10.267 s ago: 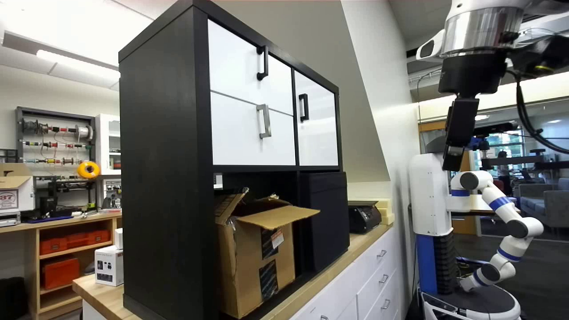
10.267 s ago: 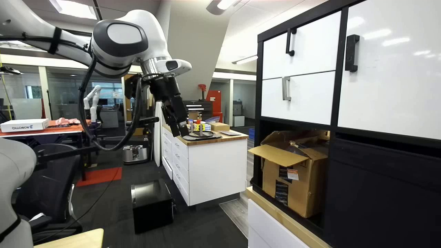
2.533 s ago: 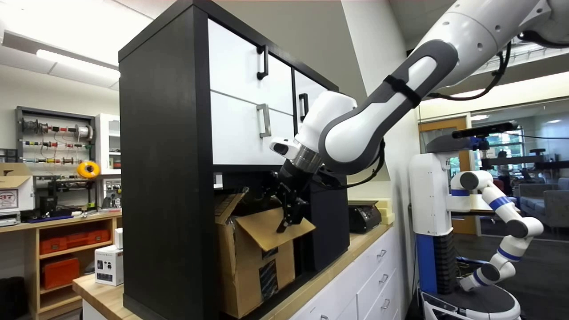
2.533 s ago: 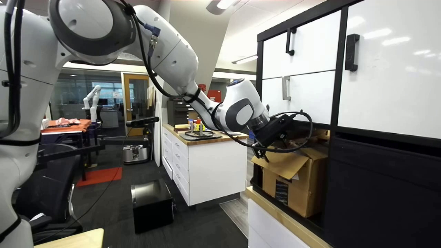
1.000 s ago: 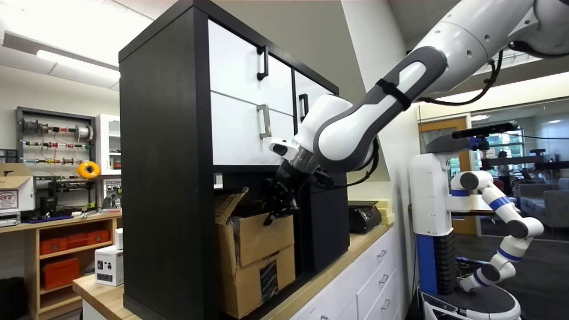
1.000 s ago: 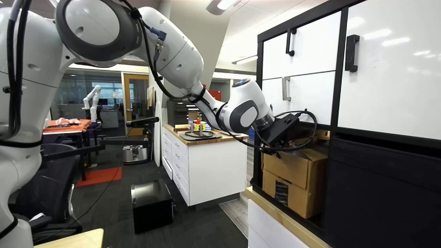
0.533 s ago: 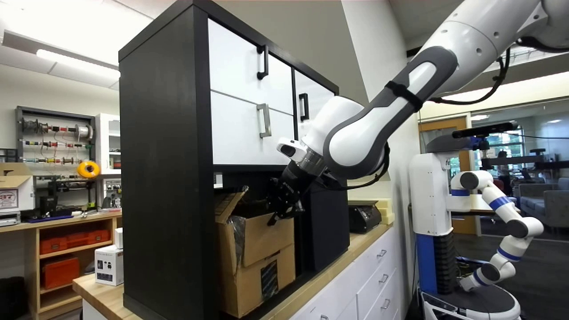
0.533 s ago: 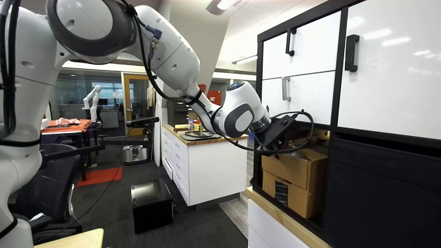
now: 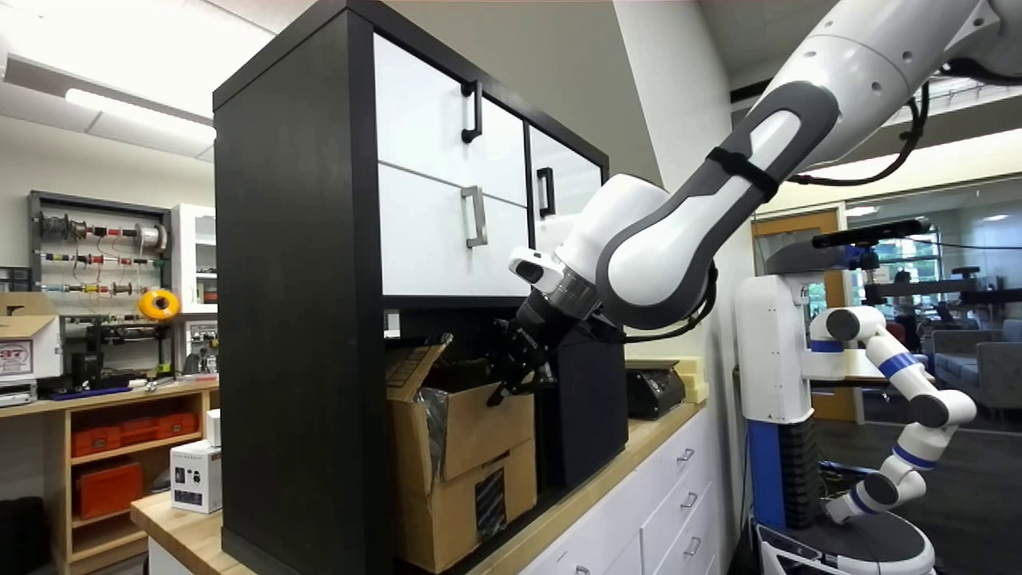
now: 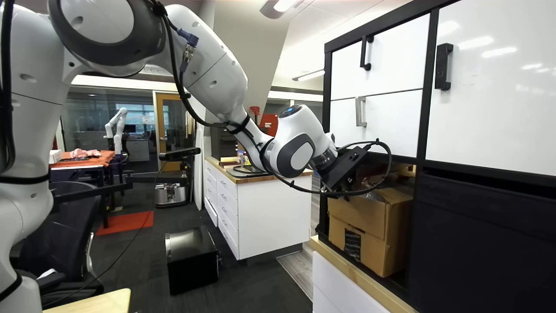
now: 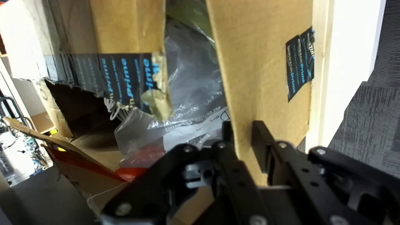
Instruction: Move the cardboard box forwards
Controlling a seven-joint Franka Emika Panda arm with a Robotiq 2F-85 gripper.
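- Cardboard box (image 9: 455, 479), one in number, is held in a lower compartment (image 9: 459, 323) of the black-and-white cabinet (image 9: 287, 279), below two white drawer fronts (image 10: 378, 69).
- At least two flaps can be counted on the box: one front flap (image 9: 483, 423) is folded down over the upper front, and one side flap (image 9: 411, 372) is tilted up.
- One gripper (image 11: 243, 134) is seen; its two fingers (image 11: 262, 147) are clamped on the top edge of the box's front side, one finger being placed inside and one outside.
- Two strips of dark printed tape (image 11: 300, 62) are shown in the wrist view, both stuck to the cardboard.
- Clear plastic (image 11: 193, 75) is contained in the box; the number of pieces cannot be told.
- Three handles (image 10: 443, 67) are counted on the cabinet, two black and one grey; one is fixed to the white door (image 10: 499, 95).
- One black panel (image 10: 482, 252) is set below that door, beside the box.
- One white arm (image 9: 663, 263) is stretched across the cabinet's front.
- Two orange cases (image 9: 109, 489) are shelved in the background.
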